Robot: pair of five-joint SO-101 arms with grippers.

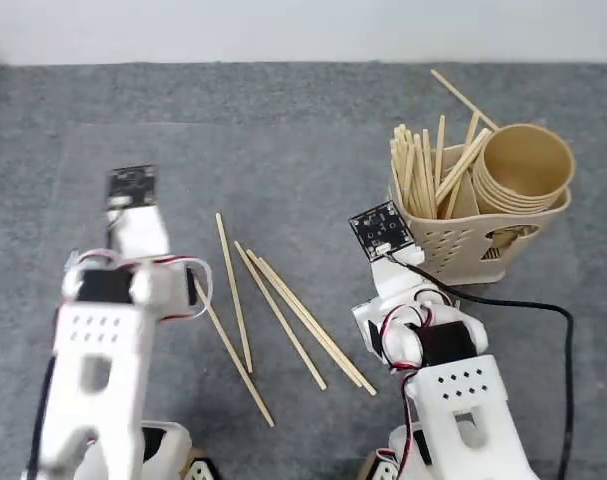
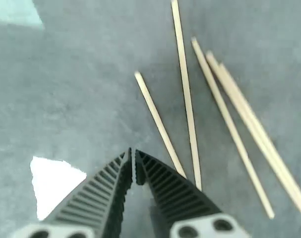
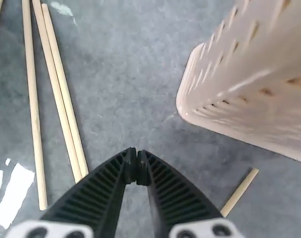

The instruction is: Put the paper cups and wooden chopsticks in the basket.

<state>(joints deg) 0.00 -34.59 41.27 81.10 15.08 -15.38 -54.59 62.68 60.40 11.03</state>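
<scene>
Several wooden chopsticks (image 1: 283, 318) lie loose on the grey mat between the two arms. The beige basket (image 1: 463, 248) stands at the back right. It holds a stack of paper cups (image 1: 525, 168) and a bundle of chopsticks (image 1: 421, 170). My left gripper (image 2: 132, 151) is shut and empty, its tips just short of the nearest chopstick (image 2: 159, 124). My right gripper (image 3: 136, 154) is shut and empty, low over the mat between a chopstick pair (image 3: 61, 99) and the basket's wall (image 3: 249, 74).
One chopstick (image 1: 463, 98) sticks out over the basket's far rim. A short chopstick end (image 3: 239, 191) shows beside my right gripper near the basket's foot. A black cable (image 1: 543, 310) runs along the mat right of the right arm.
</scene>
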